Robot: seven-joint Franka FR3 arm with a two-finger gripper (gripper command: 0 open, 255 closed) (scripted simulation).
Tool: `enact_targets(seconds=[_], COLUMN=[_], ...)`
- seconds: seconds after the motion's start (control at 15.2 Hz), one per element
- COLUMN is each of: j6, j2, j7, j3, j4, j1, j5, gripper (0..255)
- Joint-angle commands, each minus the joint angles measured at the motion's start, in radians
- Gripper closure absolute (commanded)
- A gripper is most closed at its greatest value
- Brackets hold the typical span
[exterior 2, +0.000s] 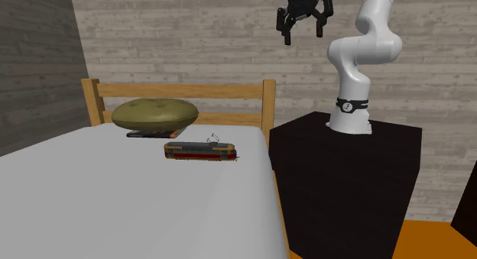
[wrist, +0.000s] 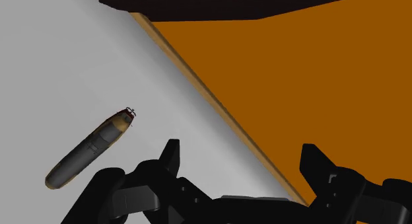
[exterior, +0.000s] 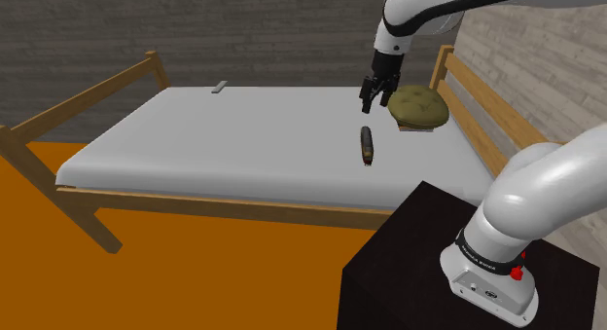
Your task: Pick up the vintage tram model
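Pincer (wrist: 241, 150) wide open, empty, high above bed (exterior: 224, 133). Tram model (wrist: 89, 150) flat on mattress below, near pillow (exterior: 418, 106), offset beyond one finger. Long axis diagonal to finger line; likely needs wrist turn.

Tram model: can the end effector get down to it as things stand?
Probably yes. The tram model lies on the bare mattress, apart from the olive cushion. The open end effector hangs higher up, off to one side, with nothing between them.
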Motion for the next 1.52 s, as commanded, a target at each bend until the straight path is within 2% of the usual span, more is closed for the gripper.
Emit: enact_targets(seconds=[0.0,0.33,0.66,1.06,1.45], j6=[0.058,0.179,0.281,0.367,0.411], j2=[0.061,0.216,0.387,0.607,0.831], j7=[-0.019,-0.075,-0.145,-0.244,-0.335], j3=[-0.022,-0.078,-0.13,-0.169,-0.169], j4=[0.002,0.029,0.085,0.19,0.337], j1=[-0.007,-0.024,-0.038,-0.069,-0.133], j5=[0.002,0.023,0.076,0.18,0.294], gripper=[0,0,0,0,0])
